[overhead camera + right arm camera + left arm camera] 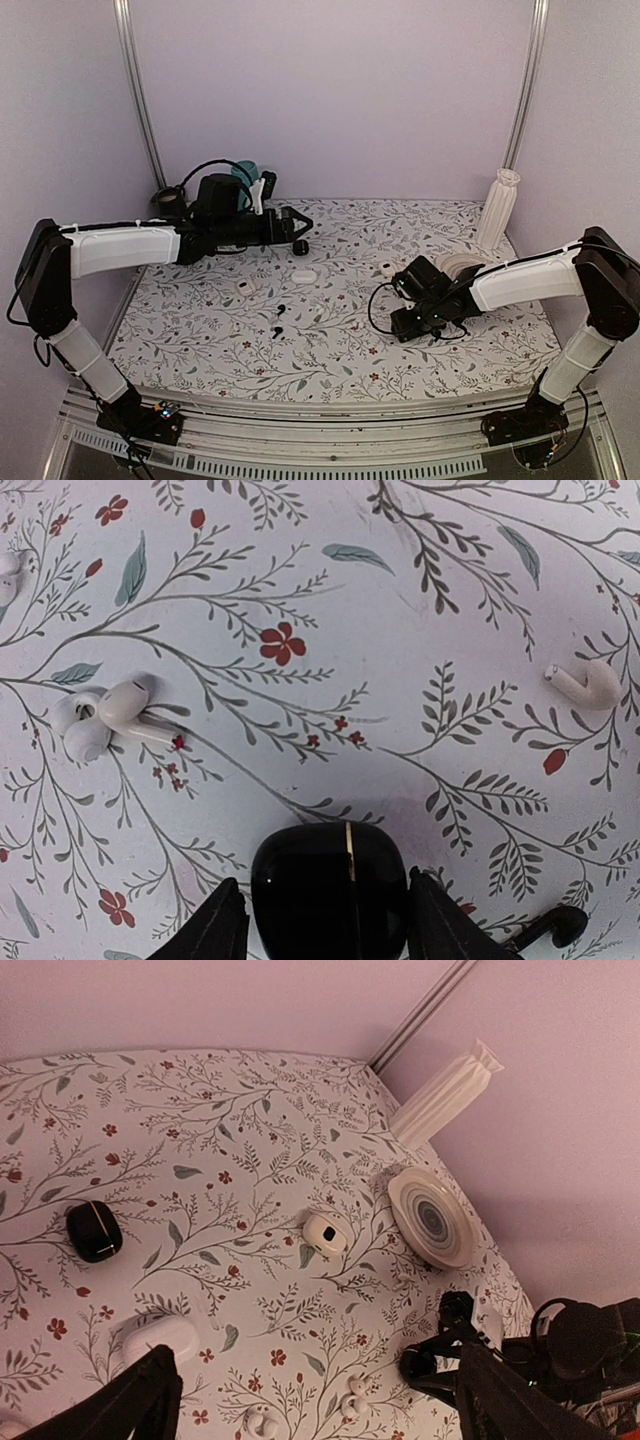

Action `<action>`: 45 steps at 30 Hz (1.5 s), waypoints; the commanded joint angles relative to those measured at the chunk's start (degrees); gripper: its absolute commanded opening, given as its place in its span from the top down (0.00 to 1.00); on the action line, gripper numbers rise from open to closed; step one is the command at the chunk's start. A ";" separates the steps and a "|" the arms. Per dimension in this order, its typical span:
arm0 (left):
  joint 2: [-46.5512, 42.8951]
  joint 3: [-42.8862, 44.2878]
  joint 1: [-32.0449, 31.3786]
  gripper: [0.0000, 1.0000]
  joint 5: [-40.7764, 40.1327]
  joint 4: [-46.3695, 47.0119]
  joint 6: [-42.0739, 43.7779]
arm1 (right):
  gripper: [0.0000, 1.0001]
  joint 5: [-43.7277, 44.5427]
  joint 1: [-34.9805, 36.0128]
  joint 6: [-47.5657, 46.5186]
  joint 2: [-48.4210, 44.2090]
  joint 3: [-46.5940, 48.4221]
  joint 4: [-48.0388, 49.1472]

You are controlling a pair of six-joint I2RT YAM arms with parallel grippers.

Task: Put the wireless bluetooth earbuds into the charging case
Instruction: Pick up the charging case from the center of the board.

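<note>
Right wrist view: small glossy black oval charging case (330,880), lid apparently closed, was between the jaws of the right gripper (328,905), not yet pinched. It was right of centre on the flower-printed worktop (200,340); whether it rested or was lifted could not be told.

Top external view: first tiny black stemmed earbud (281,308) and second tiny black earbud (277,330) lay loose, just beside each other, left of centre and well apart from the case.

Left gripper (315,1380): jaws spread wide, holding nothing, near the far edge.

Smaller squarer black case (93,1230): by the far edge, not wanted.

Handling, judged: the case was light, rigid and slick, so it was liable to twist; best held low on its sides, leaving the lid free. The earbuds were feather-light, hard and prone to roll; best taken across the rounded head.
</note>
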 commanded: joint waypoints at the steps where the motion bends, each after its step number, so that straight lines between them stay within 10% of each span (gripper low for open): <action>1: 0.44 1.04 2.00 0.04 3.39 1.67 -1.55 | 0.45 -0.89 0.25 1.48 1.05 -0.01 2.05; 14: 1.27 2.19 3.66 0.04 6.82 1.20 -3.74 | 0.43 -1.92 0.24 1.10 1.37 -0.11 3.32; 32: 3.48 0.16 4.86 0.08 13.32 2.43 -8.67 | 0.70 0.91 0.22 -1.87 -2.30 5.40 2.74; 45: 8.48 -0.09 3.57 0.15 24.86 7.66 -12.79 | 0.70 -4.72 1.65 -14.44 -5.84 10.09 20.15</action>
